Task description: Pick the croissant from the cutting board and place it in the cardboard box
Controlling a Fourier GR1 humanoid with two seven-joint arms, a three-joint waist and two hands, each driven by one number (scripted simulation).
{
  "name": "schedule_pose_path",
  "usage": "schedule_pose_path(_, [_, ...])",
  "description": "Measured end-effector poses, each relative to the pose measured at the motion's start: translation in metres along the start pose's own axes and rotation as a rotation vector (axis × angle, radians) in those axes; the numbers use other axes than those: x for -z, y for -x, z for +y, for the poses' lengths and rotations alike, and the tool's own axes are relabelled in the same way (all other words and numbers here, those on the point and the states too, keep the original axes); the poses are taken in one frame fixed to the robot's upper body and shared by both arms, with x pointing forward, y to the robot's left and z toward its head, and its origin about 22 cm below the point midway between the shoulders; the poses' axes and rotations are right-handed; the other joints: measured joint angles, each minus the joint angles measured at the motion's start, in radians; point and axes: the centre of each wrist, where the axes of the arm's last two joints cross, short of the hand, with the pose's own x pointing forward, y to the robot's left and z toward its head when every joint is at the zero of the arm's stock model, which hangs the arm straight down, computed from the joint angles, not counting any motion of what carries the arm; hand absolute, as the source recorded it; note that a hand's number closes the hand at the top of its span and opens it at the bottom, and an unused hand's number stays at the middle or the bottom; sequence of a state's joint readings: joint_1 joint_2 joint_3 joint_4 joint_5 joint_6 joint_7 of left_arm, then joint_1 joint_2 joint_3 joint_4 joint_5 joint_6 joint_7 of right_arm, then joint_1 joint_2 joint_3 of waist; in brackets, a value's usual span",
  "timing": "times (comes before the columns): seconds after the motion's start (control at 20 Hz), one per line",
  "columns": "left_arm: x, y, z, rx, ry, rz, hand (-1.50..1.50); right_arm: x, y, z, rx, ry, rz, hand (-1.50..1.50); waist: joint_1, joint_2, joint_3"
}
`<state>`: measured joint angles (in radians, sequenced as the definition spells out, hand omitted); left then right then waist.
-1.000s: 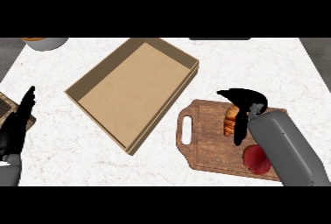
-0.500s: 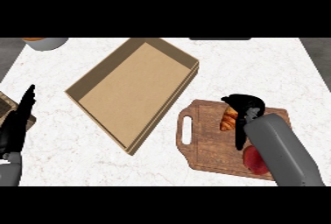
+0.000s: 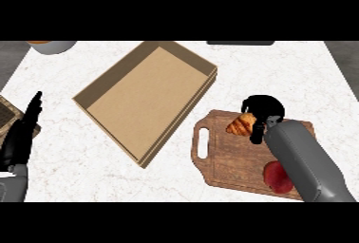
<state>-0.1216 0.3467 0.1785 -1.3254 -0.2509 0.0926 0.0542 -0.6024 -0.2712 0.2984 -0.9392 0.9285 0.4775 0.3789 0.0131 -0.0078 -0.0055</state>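
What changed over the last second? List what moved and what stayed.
The right hand shifted slightly toward the cardboard box and curled over the croissant, more of which now shows at the hand's left side, on the cutting board. The left hand, box, board and red item stayed put.

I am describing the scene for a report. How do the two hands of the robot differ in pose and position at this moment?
The right hand is over the cutting board, fingers curled round the croissant; the left hand shows at the view's left edge, holding nothing. The right hand's fingers bend downward, while the left hand's fingers are straight, pointing up. The cardboard box lies between them. Both hands are black on grey forearms.
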Motion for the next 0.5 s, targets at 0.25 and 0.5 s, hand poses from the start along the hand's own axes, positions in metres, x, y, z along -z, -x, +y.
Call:
schedule_pose_path(0.25, [-0.003, -0.001, 0.005, -0.001, -0.002, 0.006, 0.00, -0.001, -0.003, -0.003, -0.063, 0.109, 0.016, 1.50, -0.004, 0.003, 0.002])
schedule_pose_path(0.5, [-0.007, 0.003, 0.000, -0.003, -0.005, 0.009, 0.00, -0.011, -0.001, -0.021, 0.000, 0.313, -0.118, 1.50, -0.010, 0.005, 0.005])
